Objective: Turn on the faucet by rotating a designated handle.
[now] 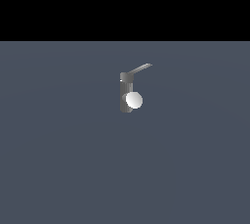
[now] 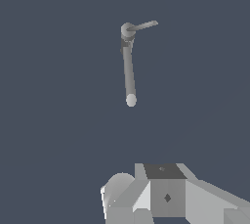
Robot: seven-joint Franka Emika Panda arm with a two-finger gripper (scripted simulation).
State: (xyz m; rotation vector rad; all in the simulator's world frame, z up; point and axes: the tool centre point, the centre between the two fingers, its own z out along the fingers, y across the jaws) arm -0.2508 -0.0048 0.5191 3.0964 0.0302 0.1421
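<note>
The faucet point(image 1: 125, 93) is a small dark-grey upright post on the flat grey-blue floor, with a white rounded ball point(image 1: 133, 100) on its front. The handle point(image 1: 140, 68), a thin light-grey lever, juts from the post's top toward the exterior view's right and slightly upward. Seen from above in the wrist view, the faucet point(image 2: 128, 31) has a long grey spout ending in the white ball point(image 2: 131, 100), and the handle point(image 2: 145, 25) sticks out sideways from its top. No gripper fingers show in either view. Nothing touches the faucet.
Grey and white blocky parts of the robot arm point(image 2: 166, 196) fill the wrist view's lower edge, well away from the faucet. The grey-blue floor point(image 1: 58, 159) spreads all around the post, and the exterior view is black beyond the floor's far edge.
</note>
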